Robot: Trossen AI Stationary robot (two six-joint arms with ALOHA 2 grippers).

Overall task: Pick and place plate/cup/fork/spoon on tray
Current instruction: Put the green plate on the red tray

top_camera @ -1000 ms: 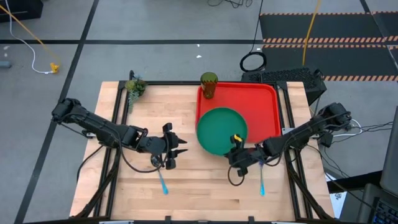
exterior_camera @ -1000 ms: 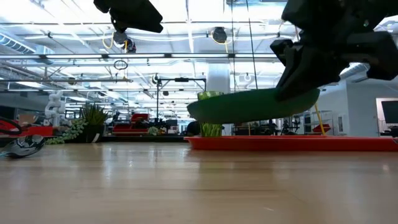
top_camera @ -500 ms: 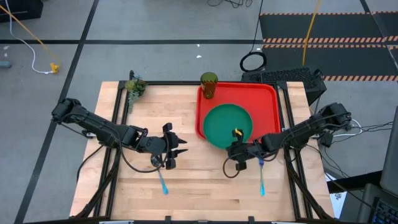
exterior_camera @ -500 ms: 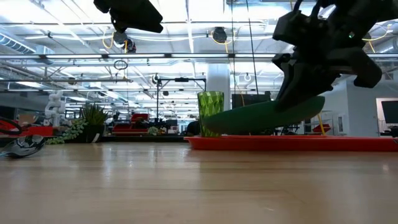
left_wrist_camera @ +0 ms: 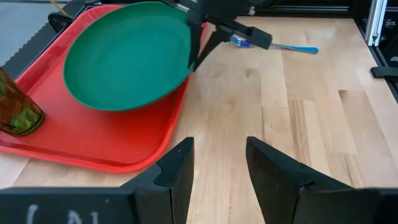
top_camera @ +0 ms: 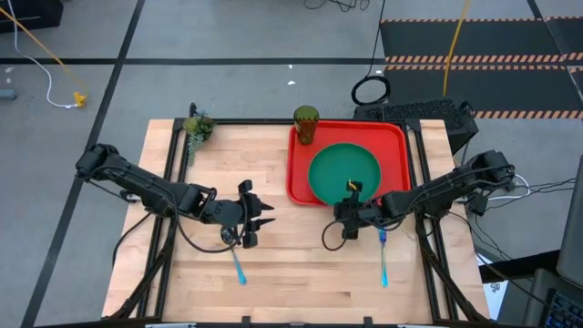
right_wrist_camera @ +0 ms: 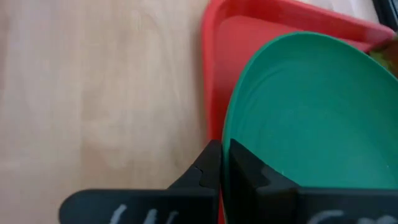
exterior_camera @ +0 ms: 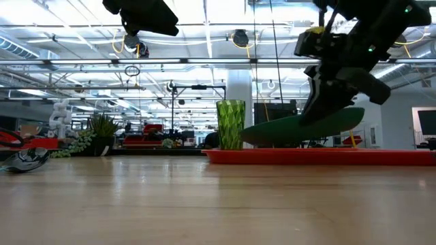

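Right gripper: pinched tight on the near edge of the plate. It grabs the rim bc a flat plate has no other spot to hold.
Plate: up in the air over the tray, not down yet. Low view shows it tilted, held side higher, far side dipping toward the tray floor (so prob. it can slide down flat when let go).
Plate vs gripper: the plate sticks out ahead of the fingers, toward the cup; the fingers only bite the rim.
Cup: stands upright in the tray's far left corner, near the plate but apart.
Left gripper: waits over bare wood, fingers spread apart, nothing in it, well apart from the tray.
Blue-handled piece: on the table near the left gripper. Can't tell if fork or spoon.
Other blue-handled piece: on the table just by the right gripper, off the tray.
Step, I think: putting the plate down on the tray, then 2 small pcs left to move.
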